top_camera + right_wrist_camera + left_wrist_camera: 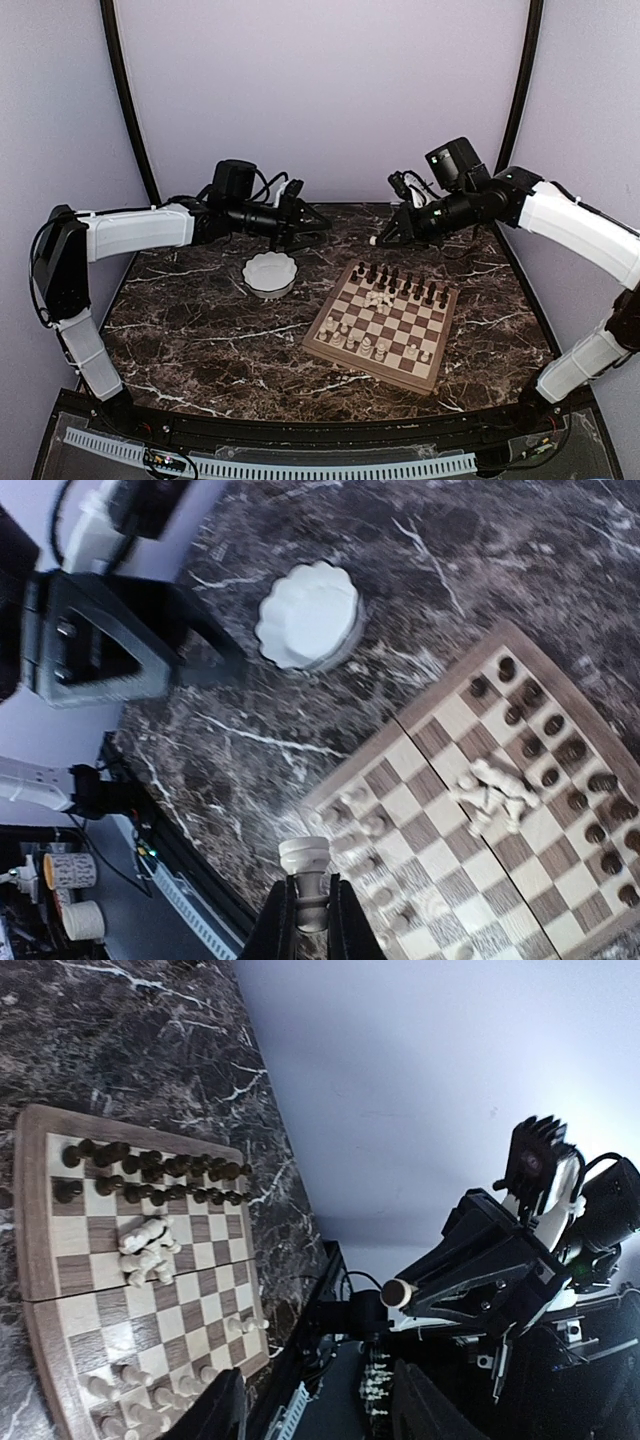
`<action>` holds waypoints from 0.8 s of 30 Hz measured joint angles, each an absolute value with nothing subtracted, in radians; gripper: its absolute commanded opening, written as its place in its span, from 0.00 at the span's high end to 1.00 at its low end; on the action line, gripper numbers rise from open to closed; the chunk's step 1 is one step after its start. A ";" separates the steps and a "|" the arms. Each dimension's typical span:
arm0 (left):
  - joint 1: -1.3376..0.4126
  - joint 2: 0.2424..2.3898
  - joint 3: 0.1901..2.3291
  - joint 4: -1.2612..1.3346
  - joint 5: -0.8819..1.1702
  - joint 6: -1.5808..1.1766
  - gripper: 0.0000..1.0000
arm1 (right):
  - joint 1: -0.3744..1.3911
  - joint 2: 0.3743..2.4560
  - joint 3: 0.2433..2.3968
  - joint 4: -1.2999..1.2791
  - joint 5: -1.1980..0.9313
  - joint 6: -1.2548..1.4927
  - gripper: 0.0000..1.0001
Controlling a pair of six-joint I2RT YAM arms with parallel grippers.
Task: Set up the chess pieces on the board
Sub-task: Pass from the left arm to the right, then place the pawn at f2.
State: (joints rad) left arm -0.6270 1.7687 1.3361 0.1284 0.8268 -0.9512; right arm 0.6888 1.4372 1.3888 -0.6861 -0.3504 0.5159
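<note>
The board point(322, 347) lies right of centre on the marble table. Dark chess pieces point(400, 282) stand in two rows on its far side. Several cream pieces point(368, 346) stand on the near rows, and a small pile of cream pieces point(378, 297) lies tipped over mid-board. My right gripper point(382, 239) hovers above the table behind the board's far left corner, shut on a cream chess piece point(304, 862) that sticks out past the fingertips point(280, 920). My left gripper point(318, 226) hangs open and empty above the table behind the white bowl; in the left wrist view its jaws stand wide apart.
A white scalloped bowl point(269, 274) sits left of the board, empty as seen in the right wrist view point(308, 616). The two grippers face each other over the back of the table. Pale walls close in the table on three sides.
</note>
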 measured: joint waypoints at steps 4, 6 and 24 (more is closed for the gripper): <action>-0.599 1.703 1.289 0.042 0.773 -0.891 0.48 | 0.724 1.488 1.430 -0.904 -0.243 0.446 0.97; -0.586 1.676 1.258 0.013 0.759 -0.875 0.48 | 0.754 1.533 1.440 -0.997 -0.200 0.421 0.98; -0.569 1.635 1.201 -0.085 0.719 -0.813 0.48 | 0.942 1.823 1.514 -1.322 0.050 0.307 1.00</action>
